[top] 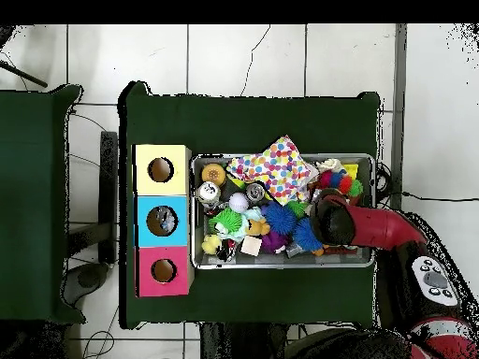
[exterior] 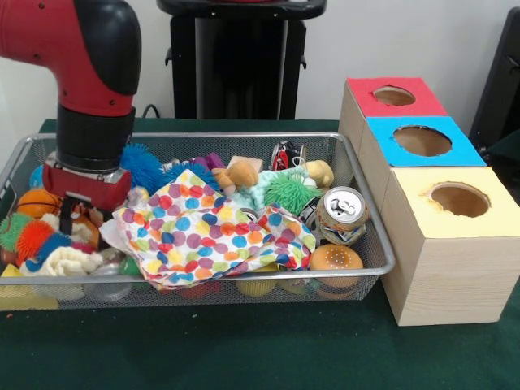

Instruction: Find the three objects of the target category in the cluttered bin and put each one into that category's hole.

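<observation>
Right at the front of the wire bin (exterior: pixel 382 258) sits a little toy burger (exterior: pixel 335 258), and beside it a dotted cloth (exterior: pixel 213 231) is spread over much of the middle. The red arm comes down at the far left end of the bin, and its gripper (exterior: pixel 75 213) is pushed down among the fuzzy toys – an orange spiky ball (exterior: pixel 34 236), a small basketball (exterior: pixel 37 201) and a white rope-like toy (exterior: pixel 63 260) are all packed around it. I cannot tell if the gripper is spread or pinching something, because its tips are buried in the pile. The task does not say which kind of thing is wanted, so the three target things could be anywhere in the bin; some may be under the cloth. To do this step well, the arm should grab just one toy, lift it straight up so nothing else drags along, and carry it high over the bin wall to the boxes. The three holes wait on the other side: the yellow box (exterior: pixel 443 236), the blue box (exterior: pixel 422 142) and the red box (exterior: pixel 394 97). A soda can (exterior: pixel 341 214) stands near the yellow box – maybe a second can lies behind it, but that is hard to see. From above, the arm hides the toys under it.
</observation>
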### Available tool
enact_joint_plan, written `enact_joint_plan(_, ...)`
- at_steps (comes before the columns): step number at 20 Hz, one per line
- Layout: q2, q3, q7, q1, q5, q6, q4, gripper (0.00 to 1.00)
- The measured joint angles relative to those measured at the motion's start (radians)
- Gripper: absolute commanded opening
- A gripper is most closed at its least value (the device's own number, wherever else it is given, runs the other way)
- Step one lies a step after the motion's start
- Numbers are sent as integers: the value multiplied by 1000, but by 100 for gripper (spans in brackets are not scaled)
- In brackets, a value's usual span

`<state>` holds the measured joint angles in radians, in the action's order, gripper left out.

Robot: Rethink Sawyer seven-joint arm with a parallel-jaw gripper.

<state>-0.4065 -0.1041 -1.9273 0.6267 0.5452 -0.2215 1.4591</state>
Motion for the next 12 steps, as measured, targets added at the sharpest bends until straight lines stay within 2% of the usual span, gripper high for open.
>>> enact_joint_plan(7, 3, -49, 0, 27, 22, -78, -31, 100)
enact_joint_plan(12, 3, -76, 0, 45, 42, -99, -36, 100)
